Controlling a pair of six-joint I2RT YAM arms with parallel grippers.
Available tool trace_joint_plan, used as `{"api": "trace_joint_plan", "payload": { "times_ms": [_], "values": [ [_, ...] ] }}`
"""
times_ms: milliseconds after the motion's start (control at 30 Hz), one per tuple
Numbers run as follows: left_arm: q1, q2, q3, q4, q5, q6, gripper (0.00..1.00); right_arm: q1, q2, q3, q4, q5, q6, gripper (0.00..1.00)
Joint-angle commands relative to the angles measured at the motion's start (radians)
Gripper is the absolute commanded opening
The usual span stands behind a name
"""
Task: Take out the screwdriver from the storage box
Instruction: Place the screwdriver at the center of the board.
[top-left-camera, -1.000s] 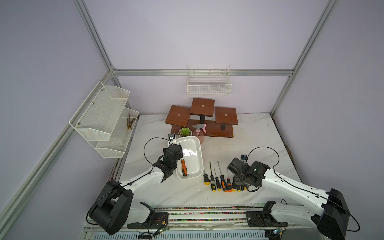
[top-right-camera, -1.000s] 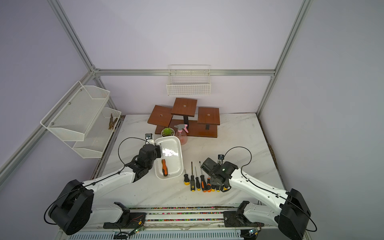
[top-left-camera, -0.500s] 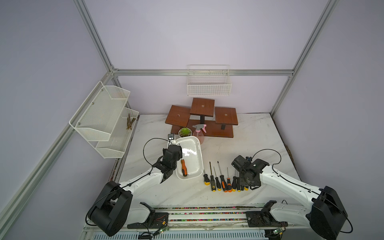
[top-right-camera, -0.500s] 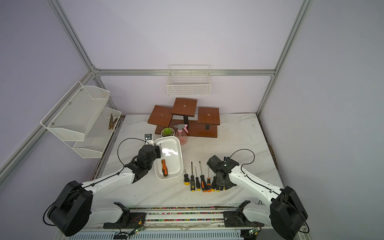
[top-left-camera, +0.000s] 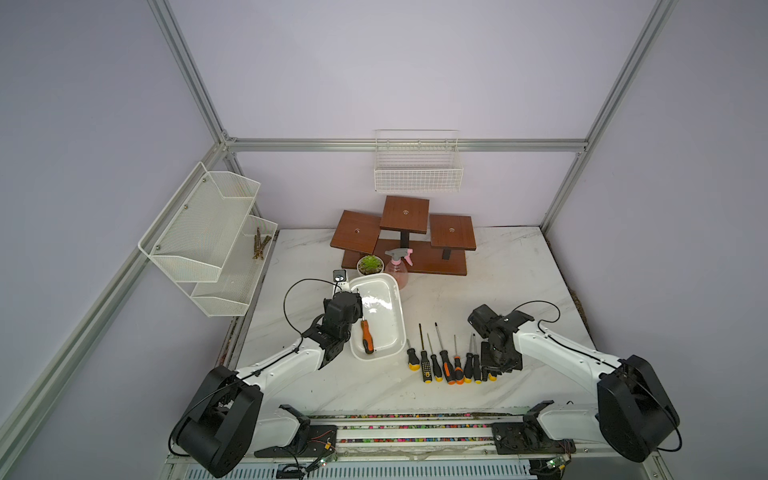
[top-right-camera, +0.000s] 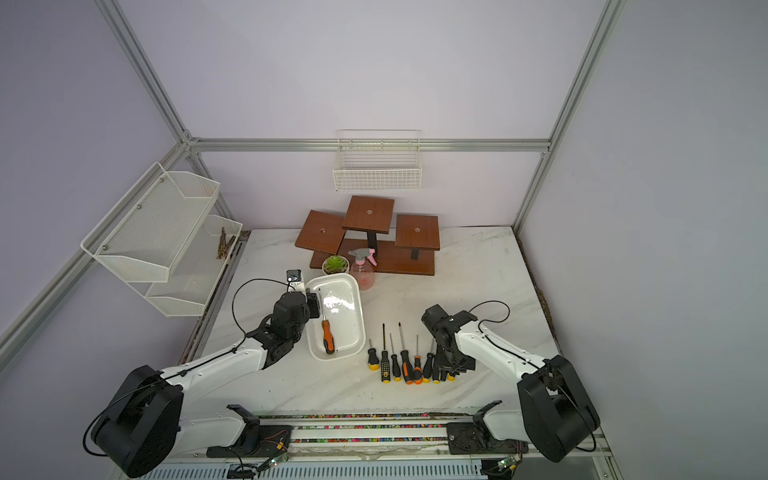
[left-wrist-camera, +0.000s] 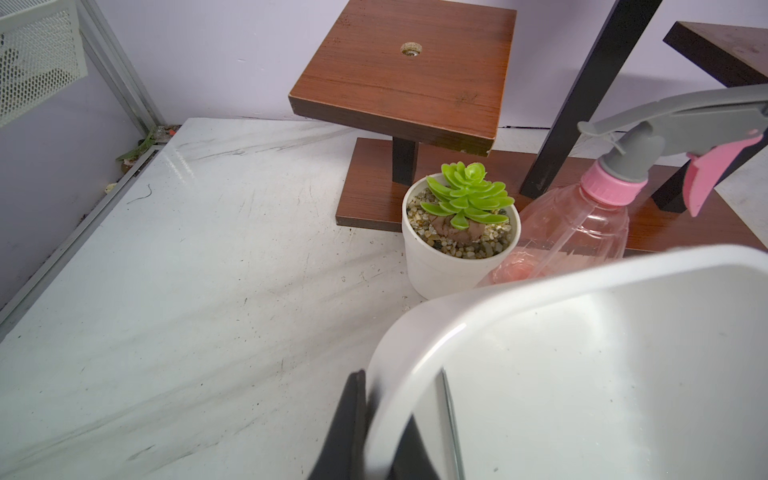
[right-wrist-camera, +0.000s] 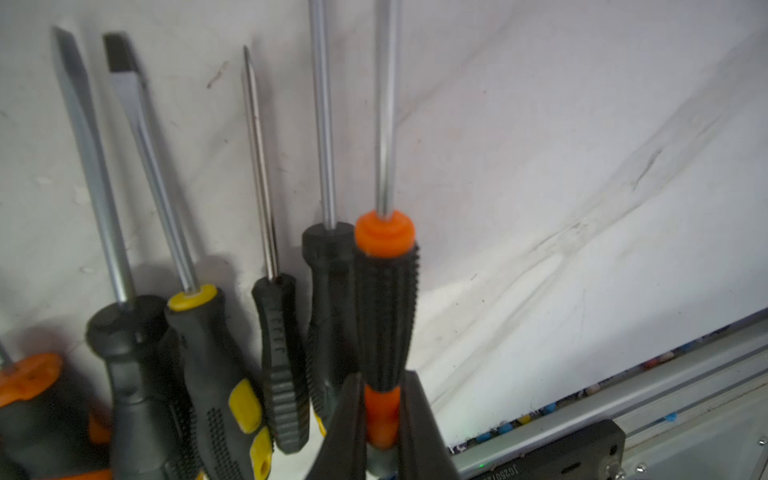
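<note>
The right gripper (right-wrist-camera: 384, 379) has turned frontward, clamped on the row's end screwdriver (right-wrist-camera: 385, 307). The left gripper (left-wrist-camera: 376, 401) pinches the storage box (left-wrist-camera: 540, 283) by its rim.

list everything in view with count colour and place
storage box: one, white, mid table
boxed screwdriver: one, orange-black, inside storage box
screwdriver row: about nine, black with yellow or orange, on table
held screwdriver: one, orange-black, row's end
plant pot: one, green-white, behind storage box
spray bottle: one, pink, beside plant pot
wooden stand: one, brown, table's back
mesh shelf: one, white, side wall
wire basket: one, white, back wall
left claw: shut on storage box rim
right claw: shut on held screwdriver
</note>
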Motion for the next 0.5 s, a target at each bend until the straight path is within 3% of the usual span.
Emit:
{"api": "trace_joint_plan", "payload": {
  "times_ms": [0, 467],
  "values": [
    [0.009, -0.029, -0.010, 0.038, 0.003, 0.007, 0.00, -0.034, -0.002, -0.008, 0.018, -0.014, -0.016, 0.00],
    [0.009, -0.029, -0.009, 0.043, 0.006, 0.015, 0.00, -0.130, 0.070, -0.005, 0.041, -0.073, -0.058, 0.02]
  ]
}}
